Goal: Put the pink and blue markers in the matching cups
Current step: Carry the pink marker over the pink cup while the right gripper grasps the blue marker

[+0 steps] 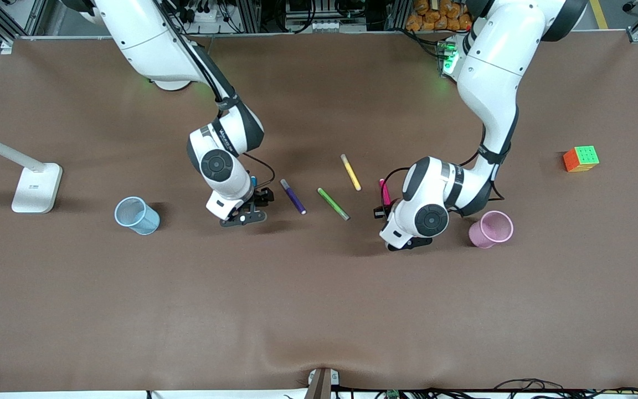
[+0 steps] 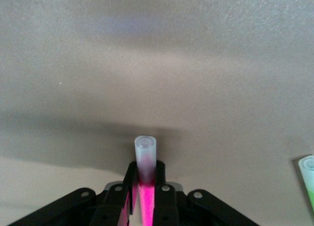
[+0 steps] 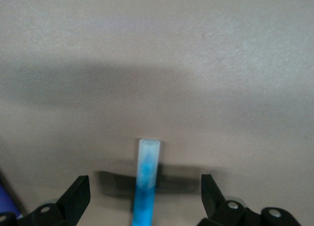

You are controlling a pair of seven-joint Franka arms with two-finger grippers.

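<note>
1. The left hand (image 2: 146, 196), at centre right of the front view, is clamped on the slim magenta-pink marker (image 2: 145, 187) down on the brown desk (image 1: 319, 310).
2. The right hand (image 3: 144, 196), centre left, is spread wide either side of the slim blue marker (image 3: 146, 187).
3. The pale pink translucent cup (image 1: 490, 229) lies beside the left hand; the pale blue translucent cup (image 1: 137, 215) lies at mid left.

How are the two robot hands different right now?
The left gripper is pinched shut on the pink marker; the right gripper is wide open, with the blue marker lying loose between its fingers. Left is beside the pink cup, right nearer the blue cup. Both are low over the table.
</note>
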